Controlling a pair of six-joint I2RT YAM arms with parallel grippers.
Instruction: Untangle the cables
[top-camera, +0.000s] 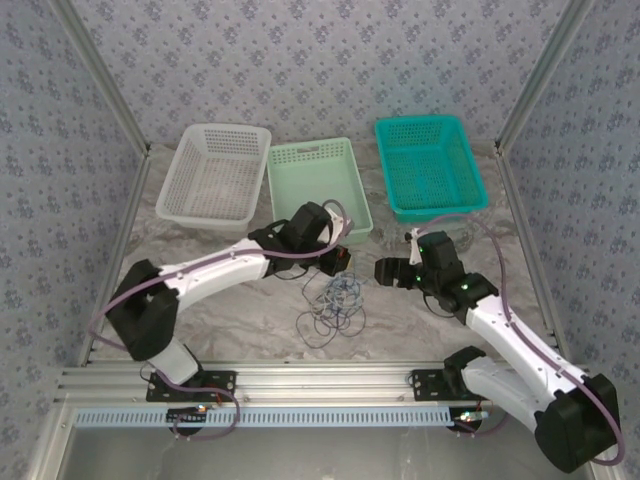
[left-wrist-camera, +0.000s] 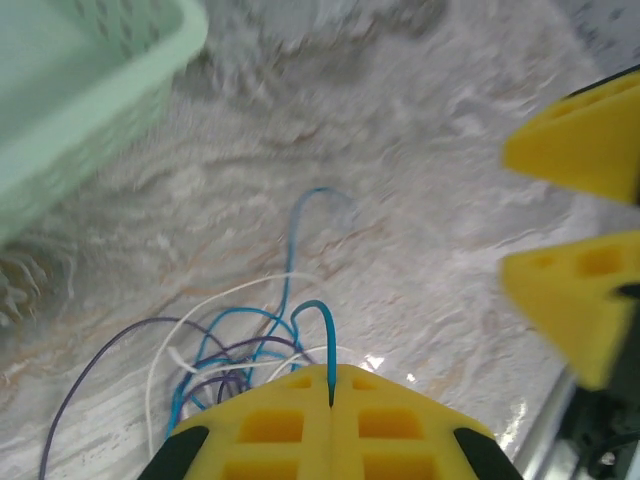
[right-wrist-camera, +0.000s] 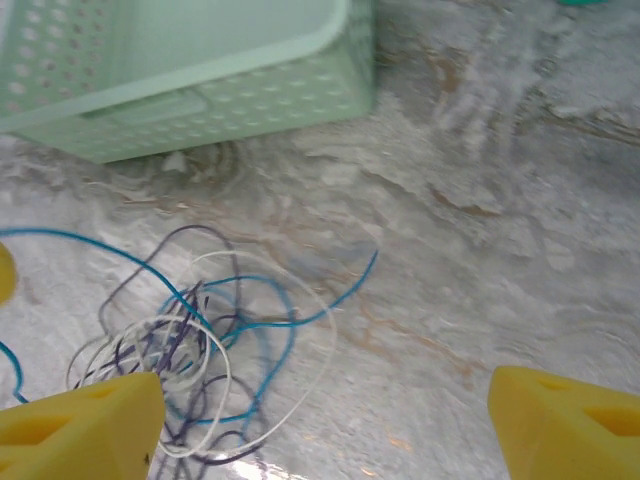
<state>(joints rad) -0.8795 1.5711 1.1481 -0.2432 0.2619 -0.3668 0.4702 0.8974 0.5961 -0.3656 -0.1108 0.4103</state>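
Observation:
The cables (top-camera: 333, 305) lie in a loose tangle on the marble table between the two arms, in front of the mint basket. They are thin blue, white and dark purple wires. My left gripper (top-camera: 340, 262) hangs over the tangle's far edge. In the left wrist view it (left-wrist-camera: 331, 375) is shut on an arch of the blue cable (left-wrist-camera: 300, 225), with the white cable (left-wrist-camera: 215, 300) and purple cable (left-wrist-camera: 90, 370) looping beneath. My right gripper (top-camera: 385, 270) stands open to the right of the tangle. In its own view it (right-wrist-camera: 325, 425) holds nothing, and the tangle (right-wrist-camera: 190, 340) lies by its left finger.
Three baskets stand along the back: a white basket (top-camera: 228, 128), a mint basket (top-camera: 310, 147) closest to the cables and a teal basket (top-camera: 420, 120). The mint basket's wall (right-wrist-camera: 200, 90) rises just beyond the tangle. Metal frame posts flank the table, with a rail along the near edge.

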